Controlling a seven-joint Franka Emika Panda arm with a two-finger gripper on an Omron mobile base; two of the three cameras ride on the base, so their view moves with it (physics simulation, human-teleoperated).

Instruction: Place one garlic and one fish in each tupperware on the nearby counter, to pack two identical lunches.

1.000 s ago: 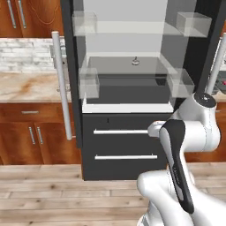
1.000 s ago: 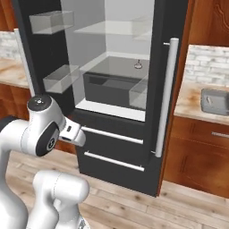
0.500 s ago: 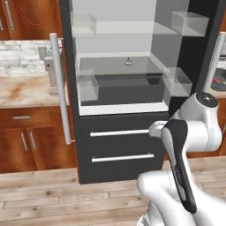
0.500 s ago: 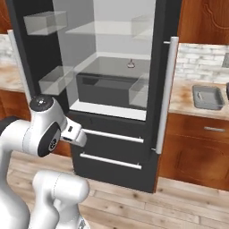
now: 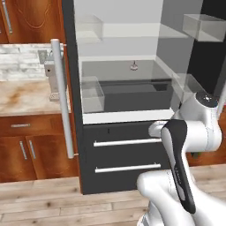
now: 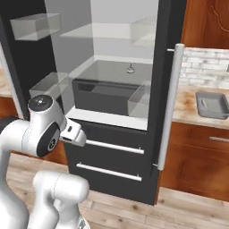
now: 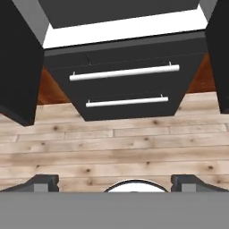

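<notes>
The white arm [image 5: 194, 132] is folded up close to its base, with its elbow bent and its hand tipped down toward the wooden floor [image 7: 116, 147]. In the hand view, the pincer [image 7: 114, 182] is wide open. Its two dark tips sit far apart at the bottom, and nothing is between them.

On the left, in the left base view, a piece of the brown spotted desk [image 5: 26, 97] runs beside the fridge [image 5: 88, 145]. The fridge stands open in the middle, right in front of the arm. Its long silver door handle [image 5: 62, 97] hangs at the left. Inside, see-through bins [image 5: 92, 92] sit at the sides of the glass shelves. One small pale garlic [image 5: 133, 67] sits far back on the lowest shelf, well apart from the arm. Below the shelf are two black drawers [image 7: 125, 89] with silver bars.

On the right, in the right base view, a grey tray [image 6: 212, 105] lies on the desk next to the fridge. I cannot tell if anything is in it.
</notes>
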